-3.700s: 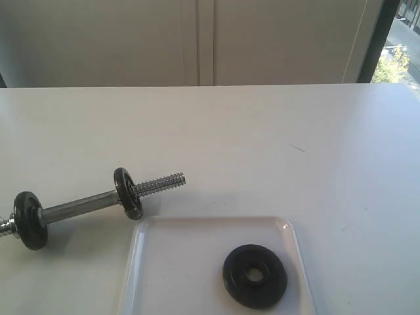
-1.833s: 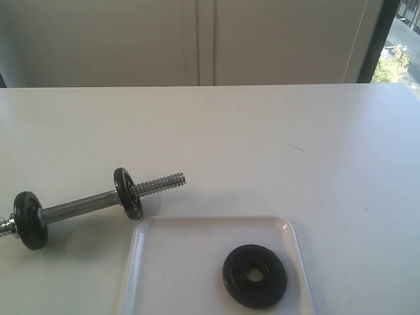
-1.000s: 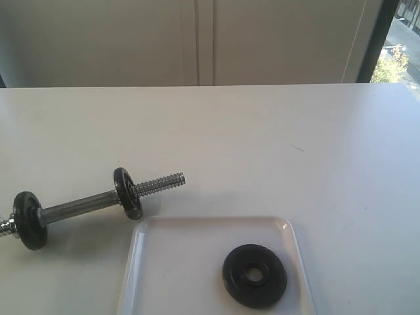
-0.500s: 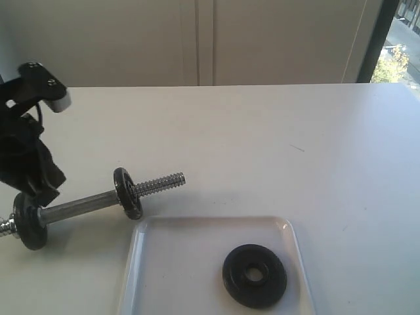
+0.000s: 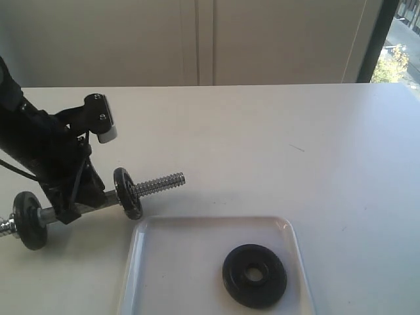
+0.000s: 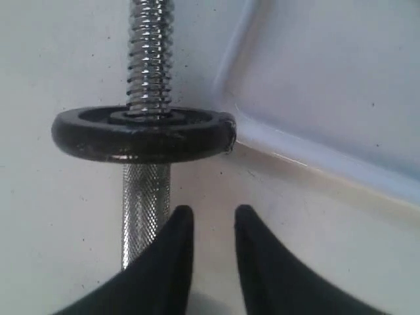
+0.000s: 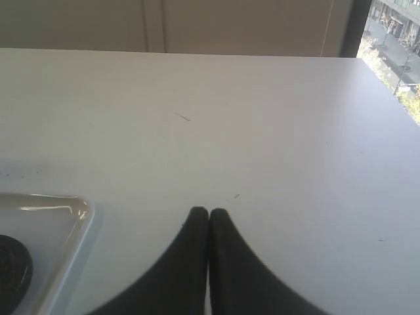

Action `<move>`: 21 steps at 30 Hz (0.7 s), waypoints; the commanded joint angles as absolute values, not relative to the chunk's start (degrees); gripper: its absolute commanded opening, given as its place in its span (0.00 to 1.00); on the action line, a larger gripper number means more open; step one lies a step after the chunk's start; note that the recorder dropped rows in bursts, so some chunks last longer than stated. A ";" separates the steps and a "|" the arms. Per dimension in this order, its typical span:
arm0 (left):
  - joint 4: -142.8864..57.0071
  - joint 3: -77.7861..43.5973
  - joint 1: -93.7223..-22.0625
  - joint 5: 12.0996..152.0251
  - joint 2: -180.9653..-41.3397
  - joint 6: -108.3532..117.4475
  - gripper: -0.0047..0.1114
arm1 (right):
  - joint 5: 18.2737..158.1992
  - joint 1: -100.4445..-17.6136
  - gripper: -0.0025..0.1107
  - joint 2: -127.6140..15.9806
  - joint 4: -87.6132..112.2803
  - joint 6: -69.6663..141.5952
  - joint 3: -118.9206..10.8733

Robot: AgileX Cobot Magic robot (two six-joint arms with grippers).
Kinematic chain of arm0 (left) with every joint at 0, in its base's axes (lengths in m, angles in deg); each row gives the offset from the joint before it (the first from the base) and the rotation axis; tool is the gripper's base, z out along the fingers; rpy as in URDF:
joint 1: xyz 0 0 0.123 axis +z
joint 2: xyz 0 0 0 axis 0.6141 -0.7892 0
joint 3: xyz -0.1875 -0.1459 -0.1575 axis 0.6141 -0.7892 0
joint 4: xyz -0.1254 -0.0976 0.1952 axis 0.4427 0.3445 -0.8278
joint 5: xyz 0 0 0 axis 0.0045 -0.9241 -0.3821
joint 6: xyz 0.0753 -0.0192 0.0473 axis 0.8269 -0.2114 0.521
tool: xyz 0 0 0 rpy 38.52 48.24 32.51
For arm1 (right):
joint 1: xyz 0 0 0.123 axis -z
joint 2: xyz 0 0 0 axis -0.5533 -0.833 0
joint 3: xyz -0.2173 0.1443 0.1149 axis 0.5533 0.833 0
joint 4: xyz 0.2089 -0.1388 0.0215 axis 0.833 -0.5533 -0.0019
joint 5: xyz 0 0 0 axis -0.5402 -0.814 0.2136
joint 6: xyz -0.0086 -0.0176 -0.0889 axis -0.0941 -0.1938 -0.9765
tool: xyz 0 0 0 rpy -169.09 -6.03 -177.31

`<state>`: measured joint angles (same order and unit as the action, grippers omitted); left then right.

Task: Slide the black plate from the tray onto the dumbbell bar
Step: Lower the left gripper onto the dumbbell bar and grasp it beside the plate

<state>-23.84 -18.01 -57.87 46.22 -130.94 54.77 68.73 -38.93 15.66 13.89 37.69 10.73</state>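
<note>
At the far left of the exterior view we see the outer disc [image 5: 30, 220] of the dumbbell bar [image 5: 157, 184], which lies flat on the white table [image 5: 295, 131]. Its long axis runs from about 8 o'clock to 2 o'clock. The left gripper [image 6: 210, 220] hangs low over the knurled middle of the bar, between the outer disc and the inner disc [image 5: 127, 193]. In the left wrist view its jaws stand a narrow gap apart with nothing between them. They sit just beside the rod rather than around it.

Past the inner disc, the bare threaded end points toward 2 o'clock and stops short of the tray [image 5: 177, 262], whose near corner lies just beside that disc.

The black plate [image 5: 233, 275] lies flat in the tray, toward the tray's 4 o'clock corner and well apart from the bar. From the left gripper it lies at roughly 4 o'clock.

The right gripper [image 7: 209, 213] does not show in the exterior view. Its own camera shows its fingertips pressed together, holding nothing, over bare table with the tray corner and a sliver of the plate nearby.

We judge the right arm nearer the plate. The plate's hole must meet the threaded end along that 8-to-2 line.
</note>
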 commanded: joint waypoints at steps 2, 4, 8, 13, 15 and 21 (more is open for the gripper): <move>-25.09 -17.82 -58.02 47.91 -133.92 57.52 0.61 | 69.01 -39.23 0.02 15.98 14.03 37.99 10.87; -27.33 -17.82 -58.02 48.66 -134.95 57.52 0.66 | 69.01 -39.23 0.02 15.98 14.03 37.99 10.87; -29.21 -17.82 -58.02 50.42 -136.42 57.52 0.66 | 69.01 -39.23 0.02 15.98 14.03 37.99 10.87; -30.75 -17.82 -57.94 51.20 -137.75 57.52 0.66 | 69.01 -39.23 0.02 15.98 14.03 37.99 10.87; -31.09 -17.82 -57.94 51.67 -138.61 57.52 0.66 | 69.01 -39.23 0.02 15.98 14.03 37.99 10.87; -31.57 -17.82 -57.94 54.43 -140.98 57.28 0.66 | 69.01 -39.23 0.02 15.98 14.03 37.99 10.87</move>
<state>-31.68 -18.01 -57.87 54.11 -140.46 57.57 68.73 -38.93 15.66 13.89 37.81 10.73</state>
